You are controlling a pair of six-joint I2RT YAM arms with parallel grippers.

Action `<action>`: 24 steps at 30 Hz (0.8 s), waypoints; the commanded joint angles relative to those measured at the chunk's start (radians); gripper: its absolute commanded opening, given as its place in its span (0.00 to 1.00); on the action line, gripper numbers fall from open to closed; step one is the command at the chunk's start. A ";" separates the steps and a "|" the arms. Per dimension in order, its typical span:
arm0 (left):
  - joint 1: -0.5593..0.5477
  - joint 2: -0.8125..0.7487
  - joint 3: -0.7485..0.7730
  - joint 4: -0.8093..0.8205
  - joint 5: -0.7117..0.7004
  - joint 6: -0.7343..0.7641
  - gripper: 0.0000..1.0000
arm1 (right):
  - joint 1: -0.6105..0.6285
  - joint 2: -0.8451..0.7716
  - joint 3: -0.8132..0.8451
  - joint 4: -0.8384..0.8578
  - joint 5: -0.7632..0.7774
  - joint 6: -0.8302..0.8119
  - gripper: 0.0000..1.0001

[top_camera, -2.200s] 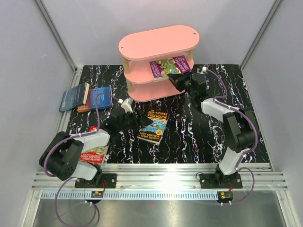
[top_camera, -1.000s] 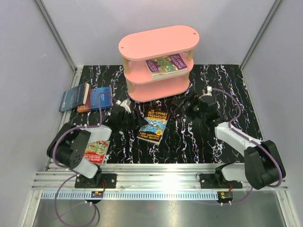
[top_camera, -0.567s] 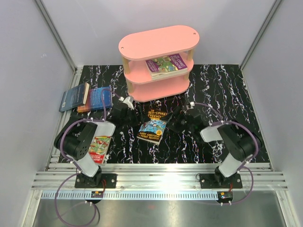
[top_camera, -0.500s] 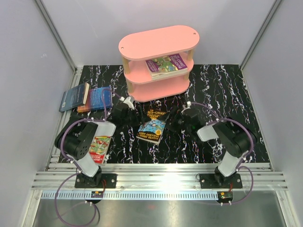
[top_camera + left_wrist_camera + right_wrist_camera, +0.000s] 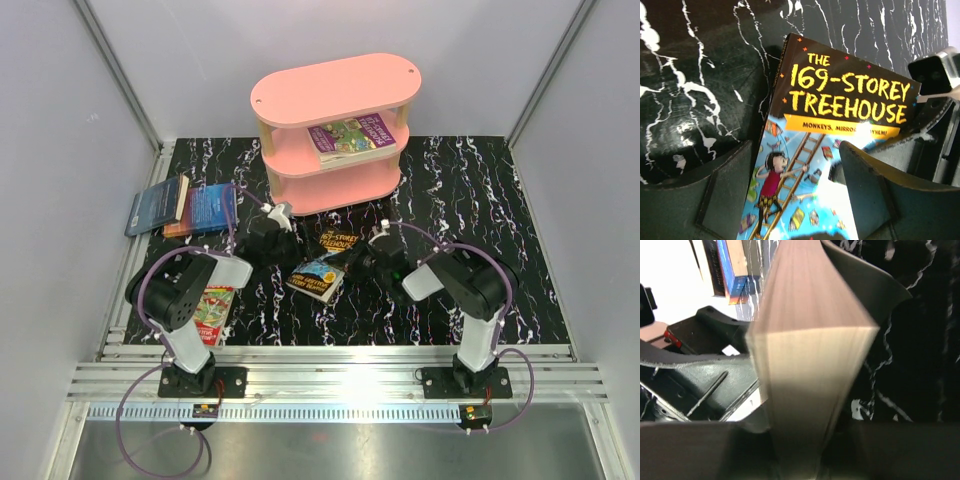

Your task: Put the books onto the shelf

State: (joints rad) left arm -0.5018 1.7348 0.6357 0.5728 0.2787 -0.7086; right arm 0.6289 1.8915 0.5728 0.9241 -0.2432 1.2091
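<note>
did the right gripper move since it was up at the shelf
Yes. The right gripper has come away from the pink shelf, toward the near edge and leftward, to the Treehouse book.

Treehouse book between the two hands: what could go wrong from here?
Right hand pinches the Treehouse book by its page edge only: it could flop open or slip.
Left hand sits open astride the other end, close by: lifting could snag it.
</note>
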 commanded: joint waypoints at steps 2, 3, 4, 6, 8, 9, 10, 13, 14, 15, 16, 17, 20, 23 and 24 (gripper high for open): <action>-0.035 0.048 -0.008 -0.090 0.054 -0.014 0.72 | 0.054 -0.121 -0.005 -0.146 0.016 -0.052 0.09; -0.035 0.045 -0.008 -0.094 0.054 -0.011 0.72 | 0.054 -0.147 -0.010 -0.168 0.021 -0.059 0.07; -0.035 0.037 -0.008 -0.096 0.054 -0.011 0.72 | 0.054 -0.178 -0.019 -0.216 0.027 -0.065 0.03; -0.035 0.028 -0.011 -0.106 0.047 -0.005 0.72 | 0.055 -0.294 -0.022 -0.293 0.057 -0.097 0.00; -0.034 0.009 -0.018 -0.116 0.037 0.000 0.72 | 0.054 -0.450 -0.013 -0.465 0.108 -0.147 0.00; -0.032 0.003 -0.019 -0.117 0.036 0.000 0.72 | 0.055 -0.507 -0.005 -0.528 0.131 -0.169 0.00; -0.032 -0.004 -0.022 -0.117 0.031 0.003 0.72 | 0.055 -0.567 0.022 -0.662 0.157 -0.187 0.00; -0.029 -0.026 -0.025 -0.126 0.024 0.003 0.72 | 0.054 -0.776 0.091 -0.880 0.284 -0.252 0.00; -0.027 -0.032 -0.028 -0.126 0.024 0.003 0.72 | 0.049 -0.852 0.113 -0.916 0.341 -0.279 0.00; -0.026 -0.032 -0.028 -0.126 0.024 0.003 0.72 | 0.048 -0.880 0.134 -0.959 0.369 -0.293 0.00; -0.026 -0.034 -0.028 -0.123 0.024 0.001 0.72 | 0.042 -0.902 0.180 -1.005 0.405 -0.305 0.00; -0.026 -0.032 -0.030 -0.117 0.027 0.000 0.72 | 0.023 -0.920 0.205 -1.019 0.419 -0.333 0.00; -0.026 -0.030 -0.036 -0.102 0.037 -0.009 0.72 | -0.007 -0.876 0.309 -1.053 0.464 -0.379 0.00; -0.024 -0.040 -0.051 -0.096 0.039 -0.012 0.72 | -0.096 -0.780 0.403 -1.022 0.398 -0.376 0.00; -0.024 -0.046 -0.054 -0.096 0.037 -0.011 0.72 | -0.121 -0.754 0.423 -1.006 0.375 -0.372 0.00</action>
State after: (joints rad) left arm -0.5308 1.7035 0.6189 0.5323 0.3271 -0.7338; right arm 0.5690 1.0496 0.9268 -0.0826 0.1223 0.8730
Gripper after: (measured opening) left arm 0.724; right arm 0.272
